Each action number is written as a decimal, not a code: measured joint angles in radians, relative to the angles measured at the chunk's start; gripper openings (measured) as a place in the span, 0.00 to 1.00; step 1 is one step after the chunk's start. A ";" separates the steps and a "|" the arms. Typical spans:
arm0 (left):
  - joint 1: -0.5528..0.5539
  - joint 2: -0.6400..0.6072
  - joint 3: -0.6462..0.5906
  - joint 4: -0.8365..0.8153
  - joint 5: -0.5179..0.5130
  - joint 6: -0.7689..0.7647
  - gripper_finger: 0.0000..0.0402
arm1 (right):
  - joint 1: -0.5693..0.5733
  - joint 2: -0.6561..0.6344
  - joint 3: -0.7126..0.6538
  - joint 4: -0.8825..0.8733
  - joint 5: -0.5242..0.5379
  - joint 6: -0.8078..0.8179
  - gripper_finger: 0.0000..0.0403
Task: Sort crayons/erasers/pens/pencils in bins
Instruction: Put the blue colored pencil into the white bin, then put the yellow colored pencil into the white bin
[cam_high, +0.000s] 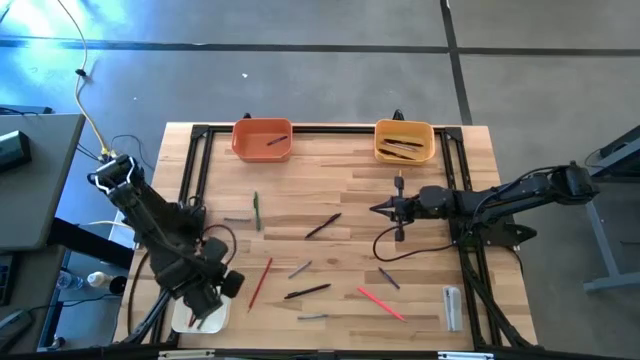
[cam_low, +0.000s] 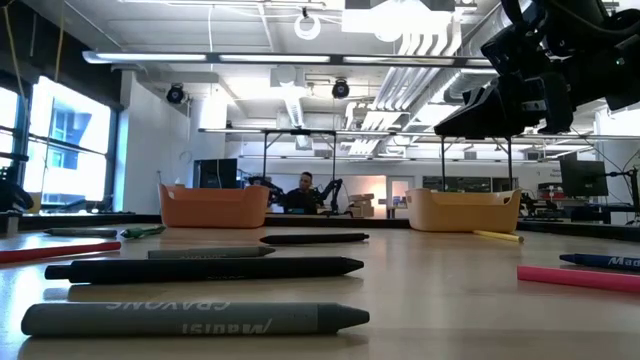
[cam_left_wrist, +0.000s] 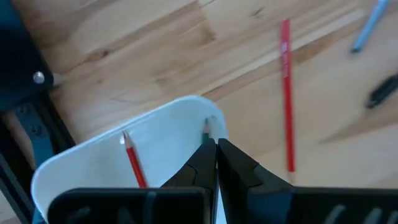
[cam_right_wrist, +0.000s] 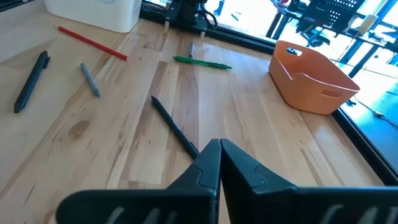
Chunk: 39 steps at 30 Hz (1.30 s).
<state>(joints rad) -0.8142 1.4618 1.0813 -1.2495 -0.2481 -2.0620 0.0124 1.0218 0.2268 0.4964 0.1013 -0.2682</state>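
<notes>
My left gripper (cam_left_wrist: 216, 142) is at the table's near left corner (cam_high: 200, 305), above the white bin (cam_left_wrist: 168, 124). It is shut on a green pencil whose sharpened tip (cam_left_wrist: 207, 126) shows at the fingertips. One red pencil (cam_left_wrist: 134, 163) lies inside that bin. Another red pencil (cam_high: 260, 282) lies on the table beside it. My right gripper (cam_high: 378, 209) hangs shut above the table's middle right, holding nothing; a black pen (cam_right_wrist: 177, 130) lies on the wood ahead of it. The orange bin (cam_high: 262, 140) and yellow-orange bin (cam_high: 404, 141) stand at the far edge. My left gripper pinches the green pencil between its two fingers, close to the sharpened end (cam_left_wrist: 209, 130). The fingers come from above, pointing steeply down. The tip sticks out just past the fingertips, over the white bin's wall; the fingers hide the rest of the pencil.
Loose on the wood lie a green pen (cam_high: 256, 210), two black pens (cam_high: 322, 226) (cam_high: 308, 291), grey crayons (cam_high: 300, 268), a pink-red pencil (cam_high: 380, 303) and a small clear block (cam_high: 452, 305). A black frame (cam_high: 190, 170) runs around the work area.
</notes>
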 joint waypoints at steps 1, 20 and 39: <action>-0.010 0.006 -0.018 0.021 0.000 -0.015 0.00 | 0.000 0.000 0.000 0.000 0.000 0.000 0.00; -0.007 0.033 -0.100 0.148 0.072 0.253 0.14 | 0.002 0.000 0.000 0.001 0.000 0.001 0.00; 0.279 -0.198 -0.241 0.583 -0.240 1.434 0.02 | 0.004 0.000 0.000 0.063 0.026 0.083 0.00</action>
<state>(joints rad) -0.5351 1.2641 0.8406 -0.6668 -0.4879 -0.6281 0.0168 1.0218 0.2272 0.5589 0.1278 -0.1856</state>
